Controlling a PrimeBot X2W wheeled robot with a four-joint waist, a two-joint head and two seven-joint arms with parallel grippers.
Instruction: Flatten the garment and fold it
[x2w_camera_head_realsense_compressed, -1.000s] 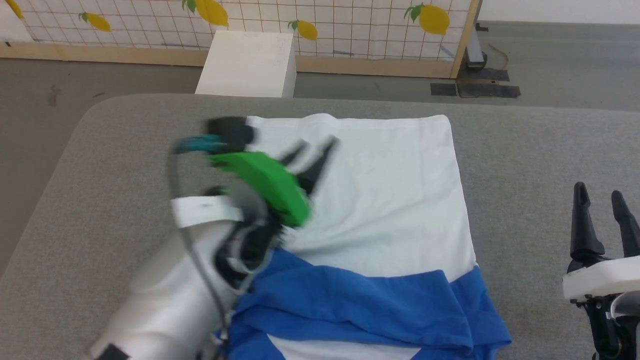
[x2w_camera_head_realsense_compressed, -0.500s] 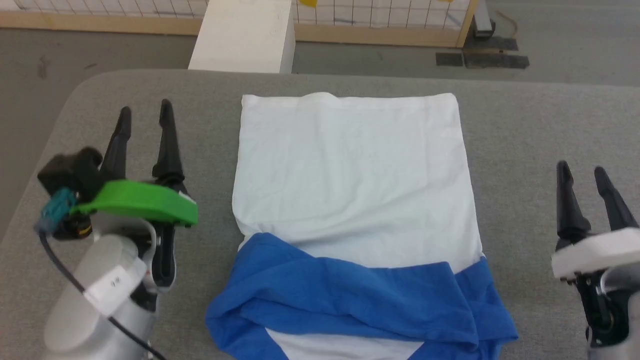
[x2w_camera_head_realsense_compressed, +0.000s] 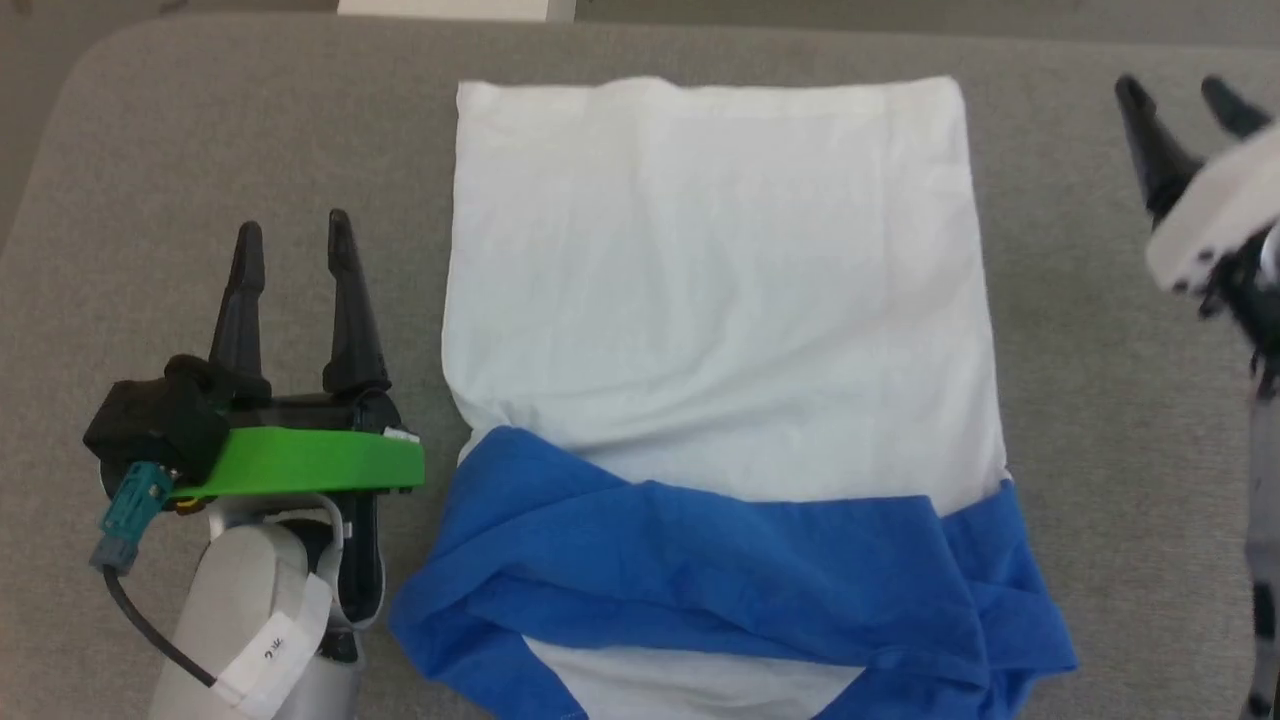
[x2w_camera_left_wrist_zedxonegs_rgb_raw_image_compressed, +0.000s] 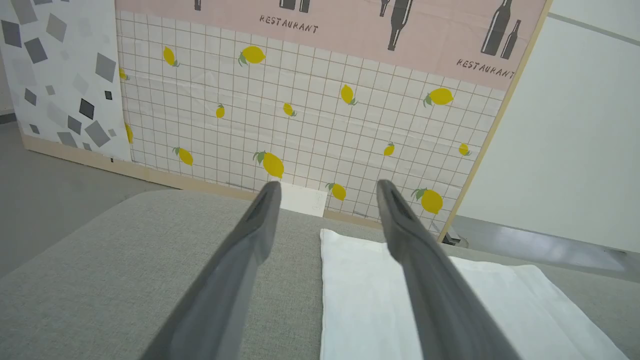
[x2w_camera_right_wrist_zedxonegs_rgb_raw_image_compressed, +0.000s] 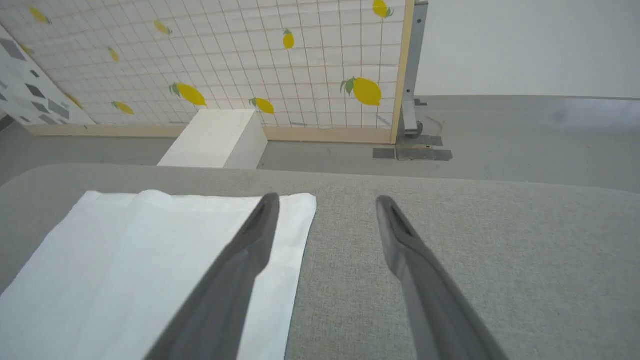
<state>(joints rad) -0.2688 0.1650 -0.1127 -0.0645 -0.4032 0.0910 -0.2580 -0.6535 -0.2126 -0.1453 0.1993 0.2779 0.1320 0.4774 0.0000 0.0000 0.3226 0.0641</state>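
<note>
Left claw (x2w_camera_head_realsense_compressed: 293, 223), jaws wide and empty, hovers over the pad (x2w_camera_head_realsense_compressed: 150, 120) with the shirt (x2w_camera_head_realsense_compressed: 715, 300) just beside it at 3 o'clock. That shirt lies flat, long axis 12 to 6 (blue sleeves (x2w_camera_head_realsense_compressed: 720, 560) crossed at the 6 end). Right claw (x2w_camera_head_realsense_compressed: 1172, 88), also wide and empty, sits off its 2 o'clock corner; the left looks nearer.

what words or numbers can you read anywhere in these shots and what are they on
"RESTAURANT": on the pink wall panel, under the bottle drawings, left wrist view.
"RESTAURANT": same panel again, near its right end.
Unreadable: handwritten marks on the white tag around the left forearm, too blurred.
None: the shirt shows no print.
</note>
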